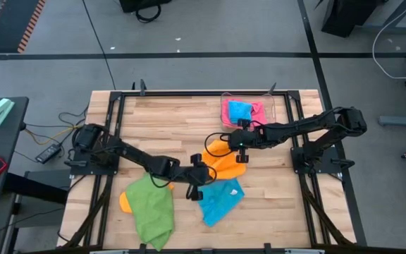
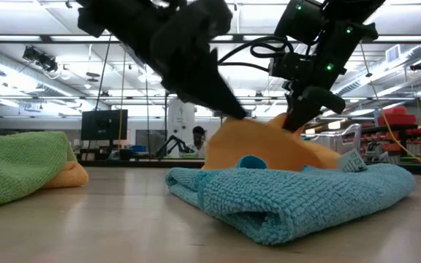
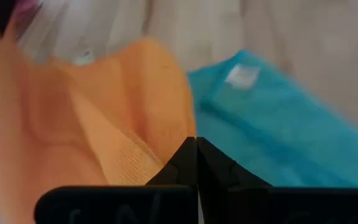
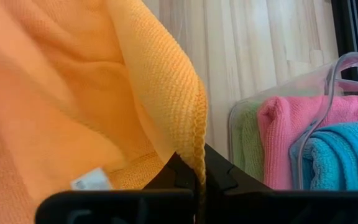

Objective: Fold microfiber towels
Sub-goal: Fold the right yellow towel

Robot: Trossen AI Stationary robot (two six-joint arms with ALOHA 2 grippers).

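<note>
Pinching: left gripper [image 1: 201,168] and right gripper [image 1: 242,153], fingers clamped on orange towel [image 1: 224,162]
Look: bunched, frame centre; ribbed weave

The pale wooden plank surface [image 1: 168,123] carries a clear plastic tray [image 1: 282,113] near its far right corner, with pink and blue cloths inside. On the bare wood lie an orange towel [image 1: 225,159] at centre, a sky blue towel [image 1: 220,200] just in front of it, and a green towel [image 1: 151,209] over another orange one [image 1: 124,201] at front left.
</note>
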